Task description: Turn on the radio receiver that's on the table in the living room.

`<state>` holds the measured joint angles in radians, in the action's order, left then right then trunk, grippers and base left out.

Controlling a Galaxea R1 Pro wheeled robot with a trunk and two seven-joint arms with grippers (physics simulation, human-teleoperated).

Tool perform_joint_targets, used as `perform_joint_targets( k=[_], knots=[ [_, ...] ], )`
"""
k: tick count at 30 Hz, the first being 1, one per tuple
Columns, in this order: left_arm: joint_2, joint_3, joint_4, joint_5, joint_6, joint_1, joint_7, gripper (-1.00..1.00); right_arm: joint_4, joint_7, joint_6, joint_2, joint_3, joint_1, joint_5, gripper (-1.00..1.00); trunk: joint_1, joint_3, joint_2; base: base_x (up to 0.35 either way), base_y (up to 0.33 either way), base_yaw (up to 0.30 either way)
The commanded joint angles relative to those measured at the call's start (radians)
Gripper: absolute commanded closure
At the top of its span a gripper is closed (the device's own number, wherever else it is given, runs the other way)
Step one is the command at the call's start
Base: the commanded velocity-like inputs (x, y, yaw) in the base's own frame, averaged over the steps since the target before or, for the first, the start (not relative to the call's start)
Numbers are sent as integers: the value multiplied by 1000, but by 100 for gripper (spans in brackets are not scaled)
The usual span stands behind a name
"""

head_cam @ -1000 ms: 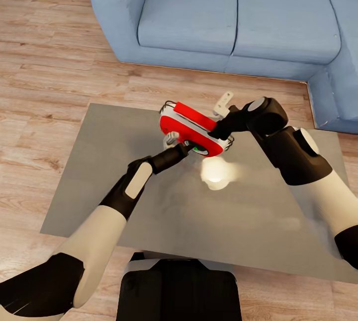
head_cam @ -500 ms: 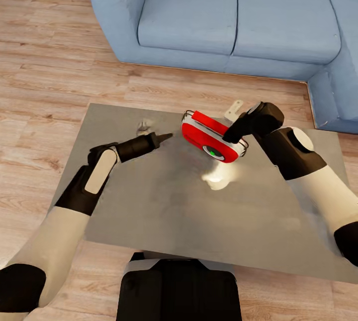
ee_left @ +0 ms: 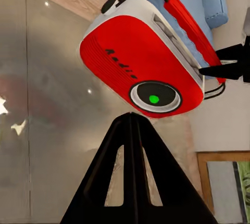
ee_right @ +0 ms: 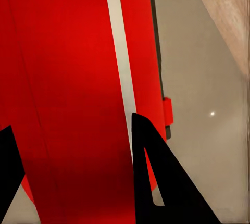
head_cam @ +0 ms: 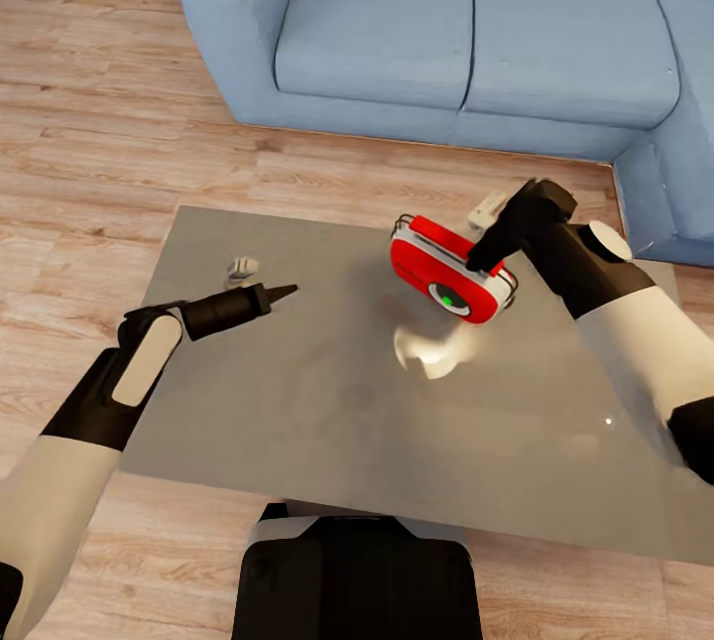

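Note:
The red radio receiver point(head_cam: 436, 263) with silver-white trim hangs tilted over the far right part of the glossy grey table point(head_cam: 327, 422). My right gripper point(head_cam: 483, 261) is shut on its carrying handle. In the right wrist view its black fingers point(ee_right: 151, 182) straddle the red handle. A green light glows in the round dark dial point(head_cam: 449, 300) on the radio's face point(ee_left: 140, 57). My left gripper point(head_cam: 288, 292) is shut, holds nothing and points at the radio from well to its left, apart from it. Its fingertips point(ee_left: 130, 117) meet in one point.
A blue L-shaped sofa point(head_cam: 426, 35) stands beyond the table's far edge and wraps around at the right. Light wood plank floor point(head_cam: 89, 154) surrounds the table. My dark base point(head_cam: 357, 580) sits at the table's near edge. A pale reflection point(head_cam: 431, 347) lies under the radio.
My left gripper has drawn back to the left, away from the radio's dial. My right gripper has carried the radio to the right.

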<state>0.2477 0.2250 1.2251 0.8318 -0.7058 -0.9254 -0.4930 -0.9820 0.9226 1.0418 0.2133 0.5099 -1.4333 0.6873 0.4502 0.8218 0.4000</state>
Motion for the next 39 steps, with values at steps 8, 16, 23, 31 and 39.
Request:
perform_joint_targets(
  k=[8,16,23,31,39],
  knots=[
    [21,-1,0,1,3,0,0,100,-13,13,5,21,-1,-22,-9,100,0,0,0,0,0,0],
    [22,-1,-3,2,6,0,1,100,-87,34,5,26,-1,-22,-13,100,0,0,0,0,0,0],
    [7,3,-18,2,-3,12,4,100,-83,62,5,31,-11,-10,-9,100,0,0,0,0,0,0],
    [-22,4,-62,-4,5,57,-1,100,-109,58,5,44,-34,38,-12,100,0,0,0,0,0,0],
    [-43,3,-107,-6,7,102,-4,100,-154,54,5,48,-71,84,-10,100,0,0,0,0,0,0]
  ],
)
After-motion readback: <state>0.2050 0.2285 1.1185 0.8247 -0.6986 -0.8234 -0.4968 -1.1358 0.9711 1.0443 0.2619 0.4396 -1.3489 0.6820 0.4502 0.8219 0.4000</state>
